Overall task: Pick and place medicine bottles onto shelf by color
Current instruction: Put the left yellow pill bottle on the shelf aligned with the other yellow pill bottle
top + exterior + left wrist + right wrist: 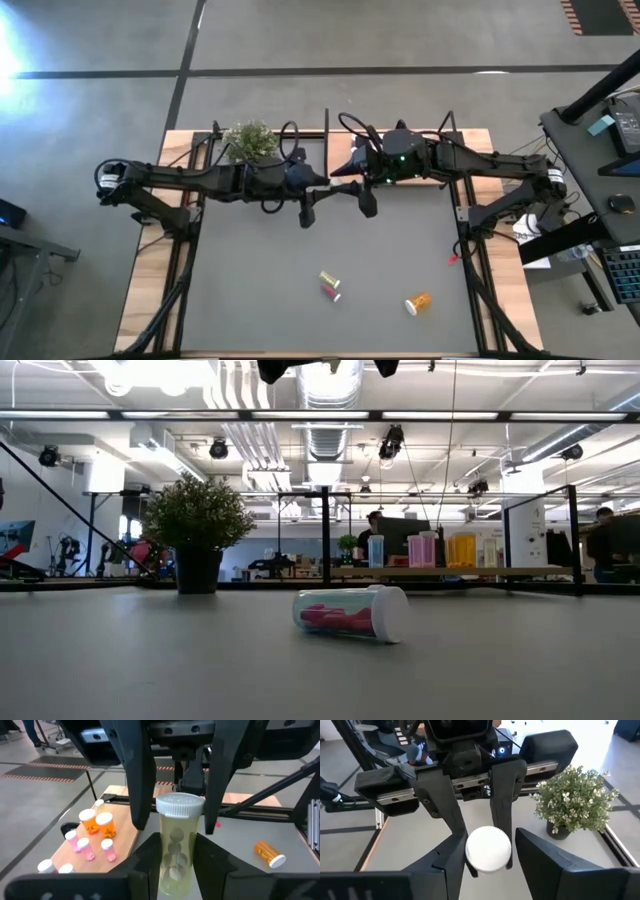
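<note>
Bottles (329, 279): 3 on table; 1 btwn hands.

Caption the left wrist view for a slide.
Handover: left gripper holds a yellow-green bottle upright while right gripper straddles its white cap.

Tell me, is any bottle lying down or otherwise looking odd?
Yes. Three bottles lie on their sides on the dark grey tabletop: a yellow-green one, a pale blue one with dark pink contents beside it, and an orange one apart.
</note>
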